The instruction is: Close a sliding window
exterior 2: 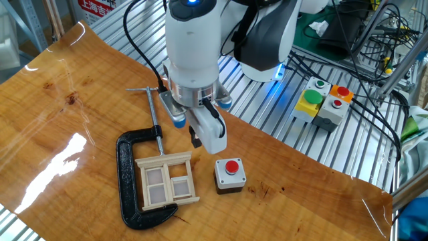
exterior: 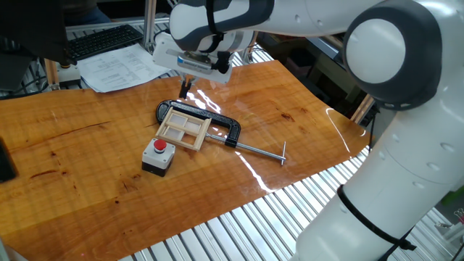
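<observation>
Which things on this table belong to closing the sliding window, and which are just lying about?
Belongs to the job:
pale wooden two-pane sliding window frame
robot gripper
black metal C-clamp around the frame

Just lying about:
grey box with red button

End effector (exterior 2: 196, 139) fingertips mostly hidden

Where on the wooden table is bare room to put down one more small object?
Bare wood lies left of the C-clamp toward the table edge, and right of the red-button box. Around the sliding window, under the gripper, it is crowded.
</observation>
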